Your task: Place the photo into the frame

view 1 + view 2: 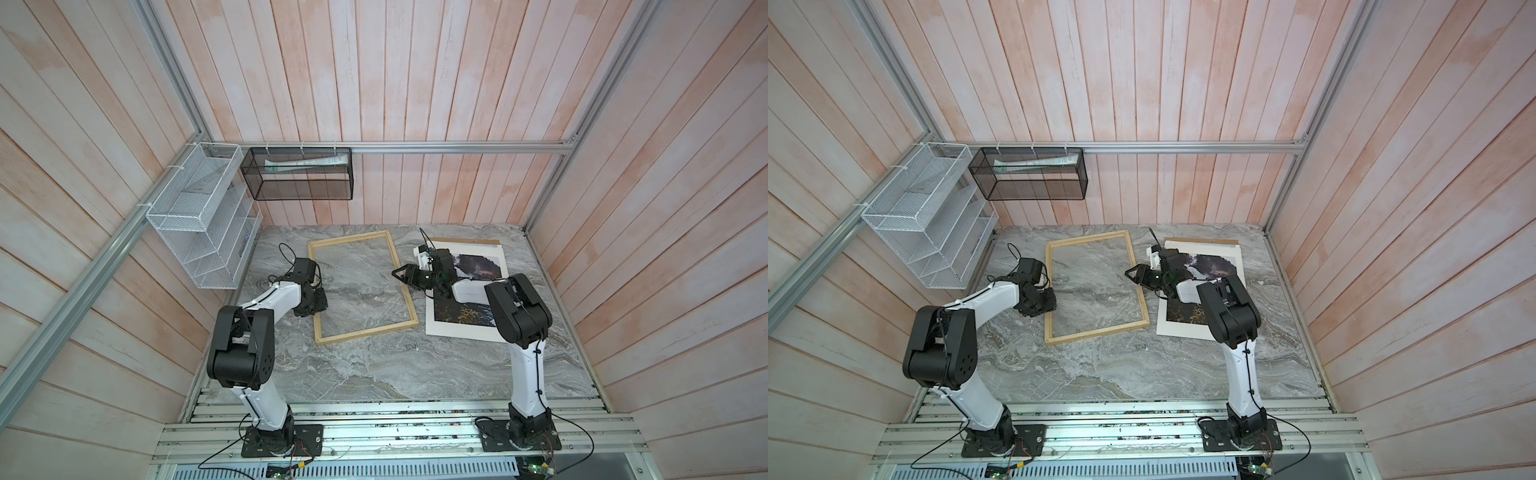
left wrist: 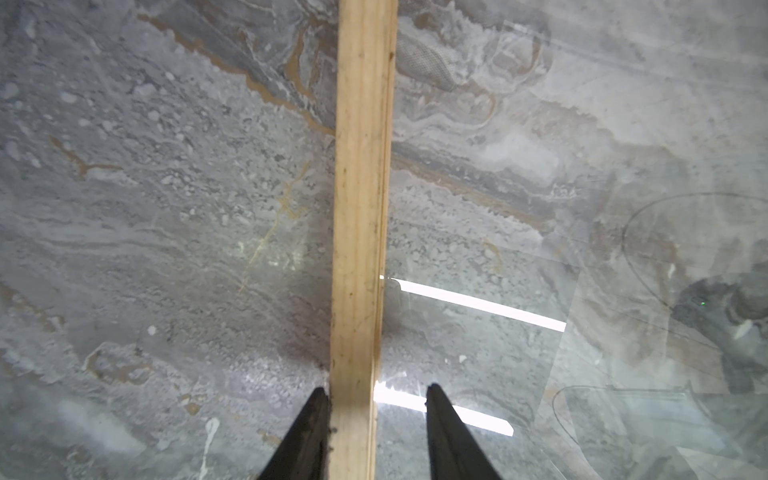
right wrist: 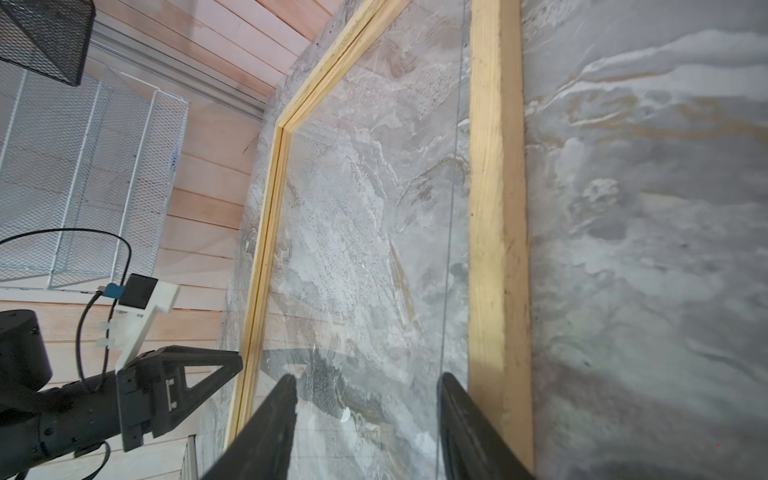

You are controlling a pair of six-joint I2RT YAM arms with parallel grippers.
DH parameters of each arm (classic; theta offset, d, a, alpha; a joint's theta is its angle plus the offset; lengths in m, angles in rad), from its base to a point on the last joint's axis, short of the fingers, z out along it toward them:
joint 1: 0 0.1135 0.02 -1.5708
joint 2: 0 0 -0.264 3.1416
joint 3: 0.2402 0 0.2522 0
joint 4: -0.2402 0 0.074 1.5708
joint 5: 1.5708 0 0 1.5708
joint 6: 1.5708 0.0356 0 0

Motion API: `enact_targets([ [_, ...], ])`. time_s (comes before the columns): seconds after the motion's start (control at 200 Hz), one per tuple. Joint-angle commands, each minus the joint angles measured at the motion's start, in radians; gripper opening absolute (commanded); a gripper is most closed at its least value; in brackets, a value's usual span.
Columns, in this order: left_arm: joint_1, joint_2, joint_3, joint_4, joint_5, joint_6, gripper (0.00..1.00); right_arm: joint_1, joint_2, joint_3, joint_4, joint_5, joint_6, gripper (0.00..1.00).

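Findings: the frame (image 1: pixel 368 331) lies flat at the centre of the marble tabletop (image 1: pixel 374 374), turned slightly off square, and its clear pane (image 2: pixel 478 249) shows the stone beneath. The stepped inner edge of the rails faces upward, so the frame appears to lie back-up, ready to receive a sheet. The photo (image 1: pixel 478 266) is not in it. It lies picture side up at three o'clock from the frame, on a brown backing panel (image 1: pixel 469 240) whose edge shows along its twelve-o'clock side. The photo's nearest corner is just beside the frame's five-o'clock corner and does not touch it. The left gripper (image 2: pixel 376 388) straddles the nine-o'clock rail low to the table. One finger (image 2: pixel 307 432) rests against the rail's outer face and the other stands off over the pane, so the jaws are parted and nothing is clamped. This placement reads as a brace against sliding. The right gripper (image 3: pixel 368 377) is spread and empty above the pane, just inside the three-o'clock rail, with its arm reaching over the photo. Assessment: insertion has not begun. The photo must first be lifted by an edge. A thin sheet lying flat on a panel gives little purchase, and it may need turning face down onto the pane.
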Motion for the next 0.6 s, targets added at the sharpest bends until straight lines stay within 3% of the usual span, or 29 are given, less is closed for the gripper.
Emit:
enact_targets([
  [0.0,0.004,-0.006,-0.012,0.018,0.013,0.004,0.4,0.01,-0.049,0.039,-0.107,0.079,-0.075,0.56],
  [0.595,0.004,-0.004,-0.009,0.02,0.012,0.011,0.4,0.012,-0.071,0.064,-0.202,0.159,-0.113,0.54],
])
